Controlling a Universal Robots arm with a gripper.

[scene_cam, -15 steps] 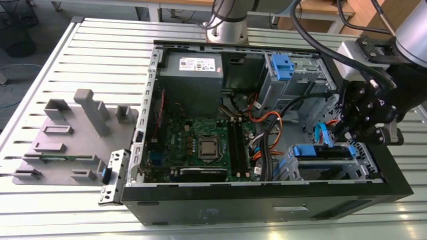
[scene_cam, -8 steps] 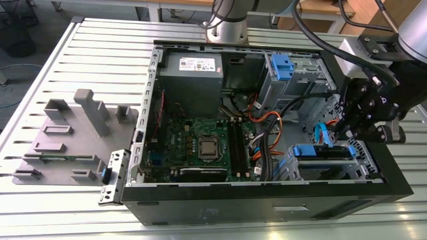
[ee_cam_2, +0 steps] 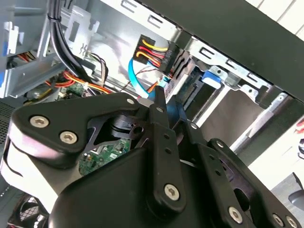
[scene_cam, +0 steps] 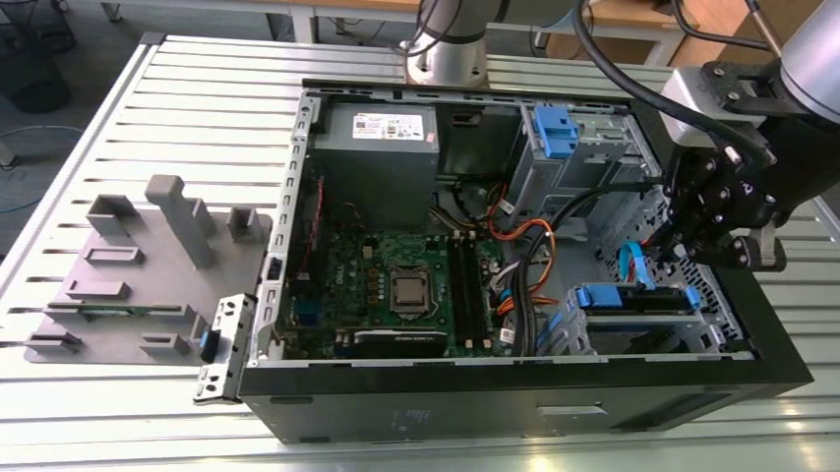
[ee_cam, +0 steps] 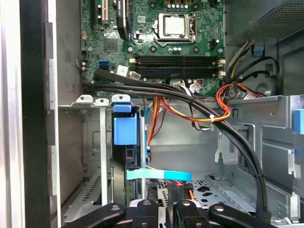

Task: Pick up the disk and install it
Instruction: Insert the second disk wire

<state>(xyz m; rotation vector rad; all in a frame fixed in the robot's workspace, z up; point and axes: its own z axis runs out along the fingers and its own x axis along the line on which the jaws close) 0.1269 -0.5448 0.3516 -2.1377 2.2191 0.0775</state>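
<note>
The disk [scene_cam: 639, 296], silver with blue plastic rails, sits in the lower drive bay at the front corner of the open computer case, on the exterior view's right. My gripper [scene_cam: 686, 264] hangs just above that bay, its fingers drawn together with nothing held between them. In the first wrist view the disk's blue rail [ee_cam: 126, 130] stands beside the gripper [ee_cam: 161, 191], apart from it. A light blue data cable [ee_cam: 159, 175] crosses in front of the fingertips. In the second wrist view the gripper [ee_cam_2: 168, 107] points toward the bay's cable connectors [ee_cam_2: 154, 52].
Black and orange cables [ee_cam: 190, 102] run across the case between the motherboard [scene_cam: 393, 280] and the bays. A tall silver cage with a blue latch [scene_cam: 558, 133] stands behind, next to the grey power-supply box [scene_cam: 378, 147]. A grey fixture [scene_cam: 145, 265] lies on the table at the exterior view's left.
</note>
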